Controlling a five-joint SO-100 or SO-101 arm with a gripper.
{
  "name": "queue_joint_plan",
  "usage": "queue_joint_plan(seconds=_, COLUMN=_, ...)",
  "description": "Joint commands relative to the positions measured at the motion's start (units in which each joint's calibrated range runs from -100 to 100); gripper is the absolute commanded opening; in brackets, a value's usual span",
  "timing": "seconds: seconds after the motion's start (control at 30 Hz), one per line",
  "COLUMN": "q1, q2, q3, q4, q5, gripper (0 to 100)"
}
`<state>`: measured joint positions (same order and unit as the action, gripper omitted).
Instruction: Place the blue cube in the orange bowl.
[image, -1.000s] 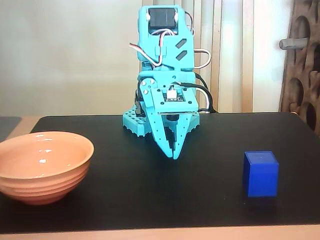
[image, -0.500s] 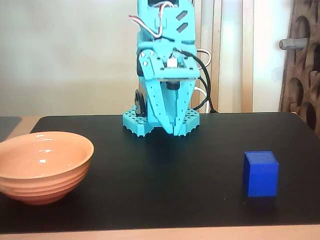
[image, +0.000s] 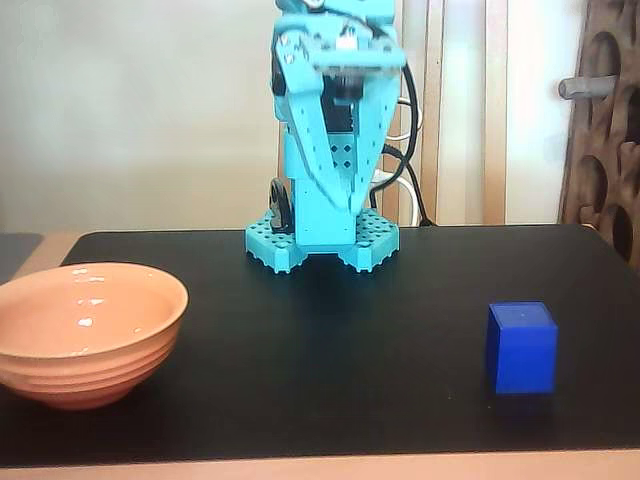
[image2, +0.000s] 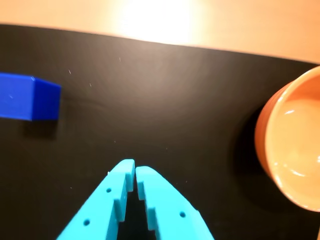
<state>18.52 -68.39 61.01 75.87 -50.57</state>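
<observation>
the top of the turquoise arm (image: 335, 120) is running off the upper edge of the fixed view, so its upper joints are not showing, and the gripper (image: 338, 205) is hanging in front of the arm's own body, where same-coloured plastic is making its tips hard to pick out. in the wrist view the gripper (image2: 135, 172) is showing more plainly: its two fingers are pressing together at the tips with nothing between them, hovering above bare mat. the blue cube (image: 521, 347) is sitting on the mat at the right of the fixed view, well apart from the arm; in the wrist view the blue cube (image2: 27, 96) is being cut off by the left edge. the orange bowl (image: 85, 330) is standing at the left of the fixed view, its left side clipped by the frame, and looking empty; in the wrist view the orange bowl (image2: 292, 145) is being cut by the right edge. a black mat (image: 350, 350) is covering a pale wooden table (image2: 165, 20). behind are standing a cream wall (image: 130, 110), vertical wooden slats (image: 450, 110) and a brown carved panel (image: 605, 140).
</observation>
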Motion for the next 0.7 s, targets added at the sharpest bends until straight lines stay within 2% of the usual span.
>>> queue_joint_plan(seconds=0.0, q1=0.4, q2=3.7, q3=-12.1, q4=0.3, q5=-0.2, gripper=0)
queue_joint_plan(seconds=0.3, q1=-5.3, q2=6.8, q3=-16.6, q4=-0.3, q5=-3.4, gripper=0)
queue_joint_plan(seconds=0.47, q1=-10.6, q2=7.0, q3=-16.1, q4=-0.4, q5=-6.6, gripper=0)
queue_joint_plan(seconds=0.57, q1=-15.0, q2=9.4, q3=-15.9, q4=-0.6, q5=-10.4, gripper=0)
queue_joint_plan(seconds=0.67, q1=-17.6, q2=13.7, q3=-16.4, q4=-5.7, q5=-12.1, gripper=0)
